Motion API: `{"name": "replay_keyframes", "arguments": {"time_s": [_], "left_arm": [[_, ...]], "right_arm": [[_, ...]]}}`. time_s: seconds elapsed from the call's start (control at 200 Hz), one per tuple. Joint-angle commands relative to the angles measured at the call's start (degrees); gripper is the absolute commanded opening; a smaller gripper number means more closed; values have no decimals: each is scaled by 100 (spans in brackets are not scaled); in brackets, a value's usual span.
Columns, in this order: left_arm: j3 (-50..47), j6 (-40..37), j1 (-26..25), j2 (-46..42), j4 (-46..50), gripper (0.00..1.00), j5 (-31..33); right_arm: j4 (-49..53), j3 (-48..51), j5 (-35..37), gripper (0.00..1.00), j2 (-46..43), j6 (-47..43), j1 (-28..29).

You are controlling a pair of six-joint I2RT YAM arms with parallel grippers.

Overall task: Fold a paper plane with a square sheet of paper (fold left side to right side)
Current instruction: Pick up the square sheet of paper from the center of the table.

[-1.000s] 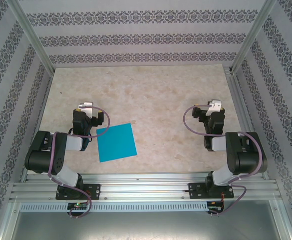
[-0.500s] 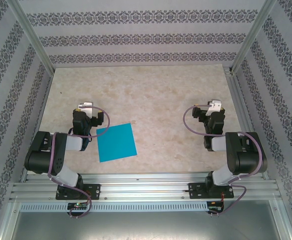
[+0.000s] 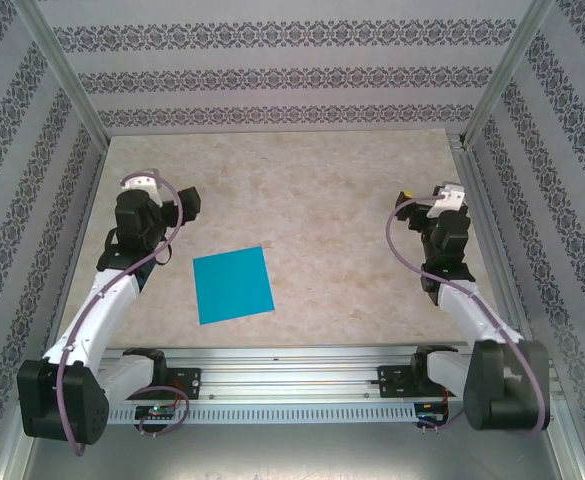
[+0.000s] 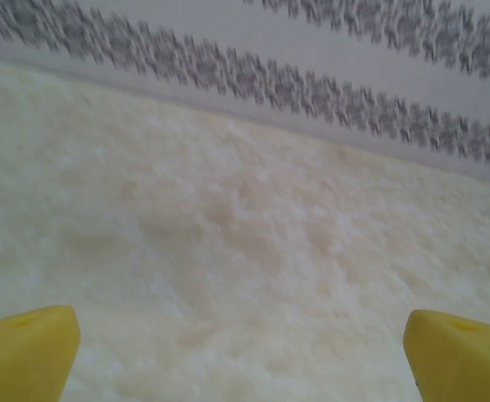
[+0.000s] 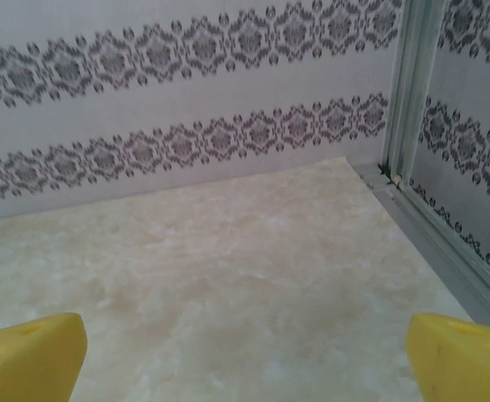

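Your paper (image 3: 233,286) lies flat on the table (image 3: 322,170), a cyan square turned a little off the table's edges. It sits left of the middle and near the front rail (image 3: 292,362). From above it looks unfolded, and it lies apart from both arms.

Your left gripper (image 4: 243,356) hangs beyond the paper and to its left, near it but not touching. Its jaws stand wide apart, with the 2 yellow pads (image 4: 23,352) at the far corners of the wrist view and bare table between them. A purple cable (image 3: 172,215) loops off that wrist on the side toward the paper, above the table.

Your right gripper (image 5: 245,356) is well apart from the paper, over by the right wall. Its jaws are spread just as wide and hold nothing. In its wrist view it faces the back right corner, where a post (image 5: 412,84) meets the table edge.

The table is a pale, marbled beige sheet, matte and flat. 3 walls (image 3: 272,80) close it in, white with grey ornamental bands. 2 slanting aluminium posts (image 3: 57,70) mark the back corners in the top view. The left wrist view is blurred, so the wall pattern there smears.
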State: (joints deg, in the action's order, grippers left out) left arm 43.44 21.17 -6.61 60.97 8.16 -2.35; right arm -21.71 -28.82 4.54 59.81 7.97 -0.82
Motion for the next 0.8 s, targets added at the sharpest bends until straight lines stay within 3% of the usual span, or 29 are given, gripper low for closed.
{"name": "replay_keyframes", "arguments": {"time_s": [0.0,0.16,0.315,0.485,0.584,0.794], "left_arm": [[-12,857,-467,71,2215,100,-836],[-199,1118,-1218,85,2918,100,-837],[-551,1268,-1397,280,2850,100,-1233],[-810,1256,-1410,354,2823,100,-1488],[-801,1206,-1411,258,3109,100,-1380],[-925,1378,-1429,205,3391,100,-1525]], "right_arm": [[2258,-311,-145,98,-636,940,210],[3200,-328,-590,98,-1050,1826,1110],[3313,-311,-535,98,-705,2532,2266],[3479,-1112,-157,90,580,2662,3559],[3513,-1796,-189,83,1600,2875,4013],[4202,-3740,-172,79,3837,3090,4671]]}}
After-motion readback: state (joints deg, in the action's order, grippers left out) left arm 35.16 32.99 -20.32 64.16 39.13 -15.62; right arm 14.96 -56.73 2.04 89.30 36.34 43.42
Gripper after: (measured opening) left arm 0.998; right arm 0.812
